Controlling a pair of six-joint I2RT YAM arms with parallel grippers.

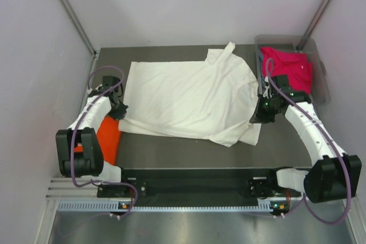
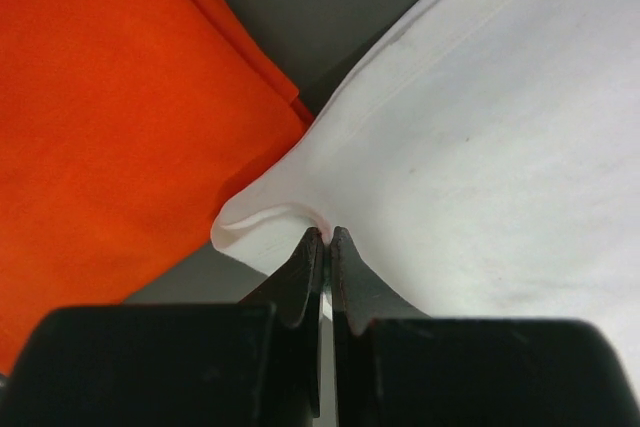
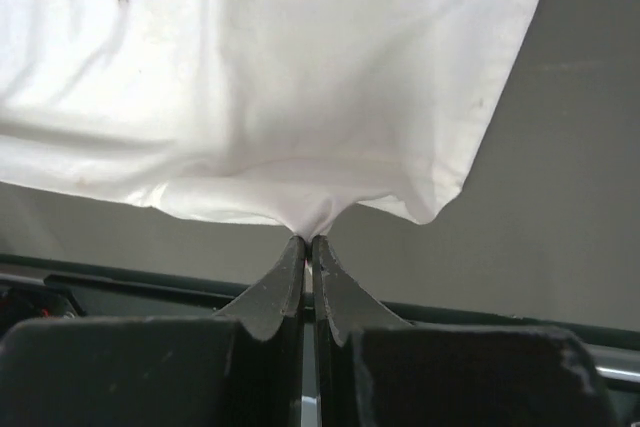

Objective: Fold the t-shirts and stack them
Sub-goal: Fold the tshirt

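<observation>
The large cream-white t-shirt point(image 1: 189, 98) lies spread across the middle of the table. My left gripper point(image 1: 117, 111) is shut on its near-left corner; in the left wrist view the white cloth point(image 2: 480, 147) bunches at my left gripper point(image 2: 327, 235). My right gripper point(image 1: 258, 115) is shut on the shirt's right edge; in the right wrist view the cloth point(image 3: 300, 77) puckers at my right gripper point(image 3: 307, 240). A folded bright orange t-shirt point(image 1: 107, 138) lies at the near left and shows in the left wrist view point(image 2: 110, 107). A magenta-pink t-shirt point(image 1: 289, 67) lies in a bin.
A clear plastic bin point(image 1: 320, 72) stands at the far right corner and holds the pink shirt. The dark table surface point(image 1: 189, 155) shows in front of the white shirt. Pale walls enclose the table on three sides.
</observation>
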